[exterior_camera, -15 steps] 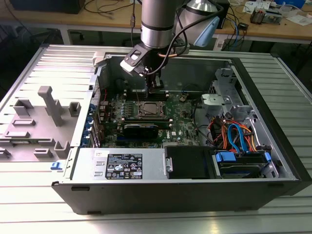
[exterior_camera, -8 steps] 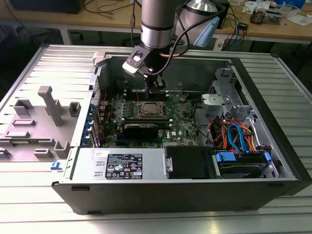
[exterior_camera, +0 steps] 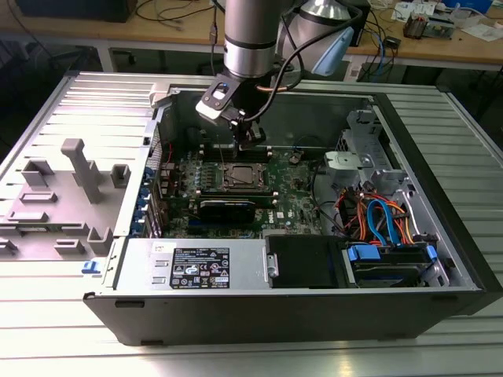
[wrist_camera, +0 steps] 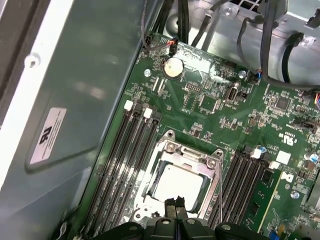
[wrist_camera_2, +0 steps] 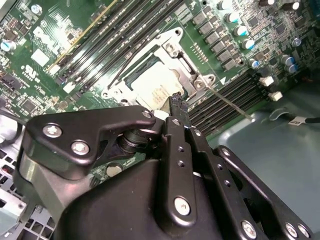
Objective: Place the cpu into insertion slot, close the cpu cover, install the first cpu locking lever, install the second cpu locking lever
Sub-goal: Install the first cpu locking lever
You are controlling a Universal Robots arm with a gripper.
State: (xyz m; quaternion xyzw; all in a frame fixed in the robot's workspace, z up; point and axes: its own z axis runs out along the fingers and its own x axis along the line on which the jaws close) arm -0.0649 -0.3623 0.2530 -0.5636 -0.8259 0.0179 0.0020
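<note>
The cpu point(wrist_camera: 177, 182), a silver-grey square, lies in the insertion slot point(exterior_camera: 242, 177) on the green motherboard. The silvery cpu cover point(wrist_camera: 186, 156) lies flat around it as a frame. In the second wrist view the cpu point(wrist_camera_2: 156, 91) sits just beyond my fingertips point(wrist_camera_2: 176, 102). A thin metal locking lever point(wrist_camera_2: 225, 101) runs out from the socket corner over the memory slots; another lies along the socket's side point(wrist_camera: 220, 192). My gripper point(wrist_camera: 175, 206) hovers over the socket's edge, shut with nothing in it. In the exterior view the gripper point(exterior_camera: 250, 143) hangs just above the socket.
Long black memory slots point(wrist_camera: 127, 165) flank the socket on both sides. The case wall point(wrist_camera: 75, 100) rises close by. Cables point(exterior_camera: 377, 216) and a drive cage fill the exterior view's right. A silver-grey power supply point(exterior_camera: 302, 263) lies in front. Grey fixtures point(exterior_camera: 75, 169) stand outside the case.
</note>
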